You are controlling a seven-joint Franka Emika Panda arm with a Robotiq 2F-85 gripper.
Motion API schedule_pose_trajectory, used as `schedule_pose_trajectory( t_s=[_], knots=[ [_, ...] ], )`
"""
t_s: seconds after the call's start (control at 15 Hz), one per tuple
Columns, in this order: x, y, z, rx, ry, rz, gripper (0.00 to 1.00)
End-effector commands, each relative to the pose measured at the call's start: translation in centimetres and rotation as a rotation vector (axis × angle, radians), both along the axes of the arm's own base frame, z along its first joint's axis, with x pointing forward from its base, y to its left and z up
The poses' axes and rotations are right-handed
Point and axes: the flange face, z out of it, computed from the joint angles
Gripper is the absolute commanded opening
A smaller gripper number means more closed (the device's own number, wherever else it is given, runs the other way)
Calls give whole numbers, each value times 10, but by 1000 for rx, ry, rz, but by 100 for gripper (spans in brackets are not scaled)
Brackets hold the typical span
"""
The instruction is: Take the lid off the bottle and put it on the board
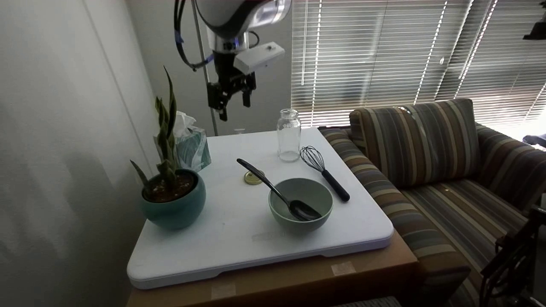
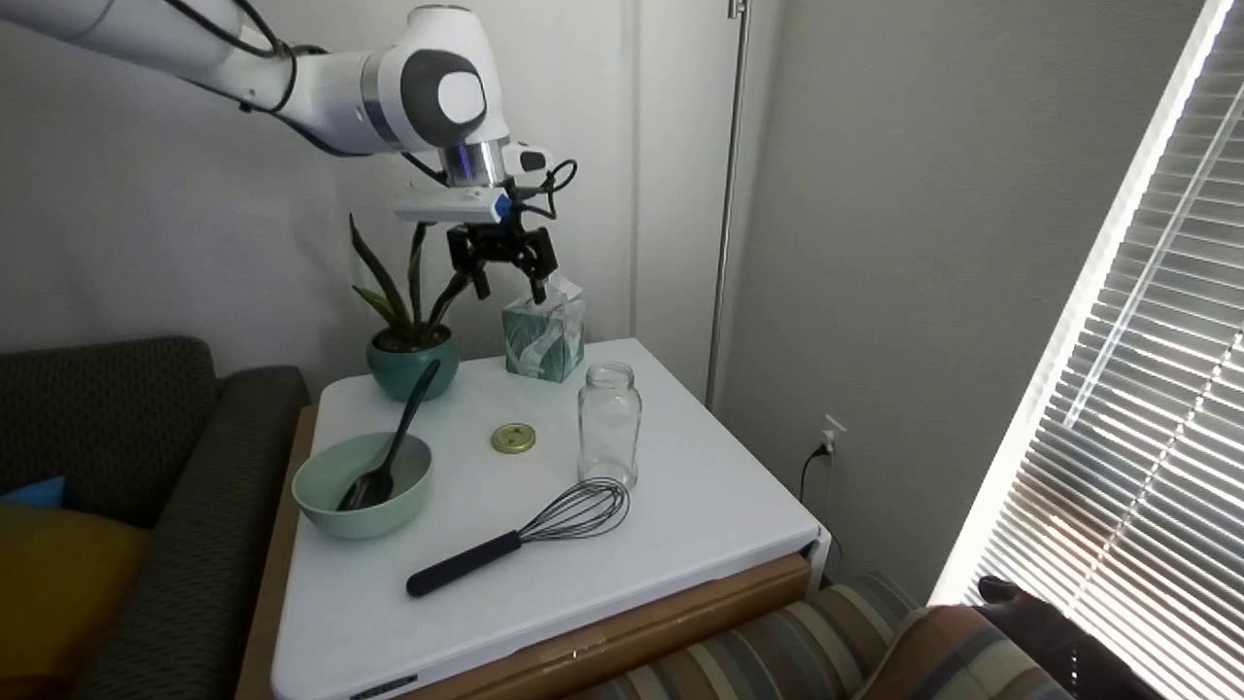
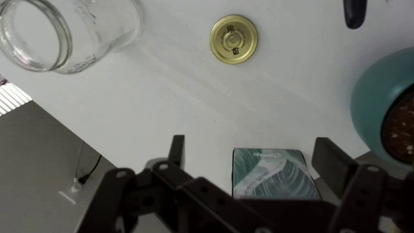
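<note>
Gripper (image 2: 510, 290) wide. Lid (image 1: 250, 179) on board (image 1: 213, 247): pt. hidden by spoon (image 1: 277, 191) in ext. view, whole in wrist vw.

A home's living room, it seems: striped fabric armchair (image 1: 465, 200), dark upholstered sofa (image 2: 209, 496) with mustard-yellow cushion (image 2: 63, 593), white slatted window blinds (image 1: 367, 55), long-leaved green plant (image 1: 165, 145) in a round teal pot (image 1: 175, 213).

i count my one claw (image 2: 510, 293) | two fingers (image 3: 331, 165) on it | one bottle (image 2: 609, 428) | one lid (image 2: 513, 438) | one board (image 1: 230, 226) | one bowl (image 1: 311, 192) | one spoon (image 1: 300, 209) | one whisk (image 2: 507, 545) | one plant (image 1: 169, 128) | one pot (image 1: 177, 213) | one tissue box (image 2: 544, 342)
</note>
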Motion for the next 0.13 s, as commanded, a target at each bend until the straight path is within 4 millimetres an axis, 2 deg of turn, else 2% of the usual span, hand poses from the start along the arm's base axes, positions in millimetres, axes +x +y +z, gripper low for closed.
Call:
schedule_pose_trajectory(
  t_s=[0.0,0.07],
  knots=[
    [0,0,12,-1,-1,16,100],
    [-1,-1,17,-1,-1,24,100]
  ],
)
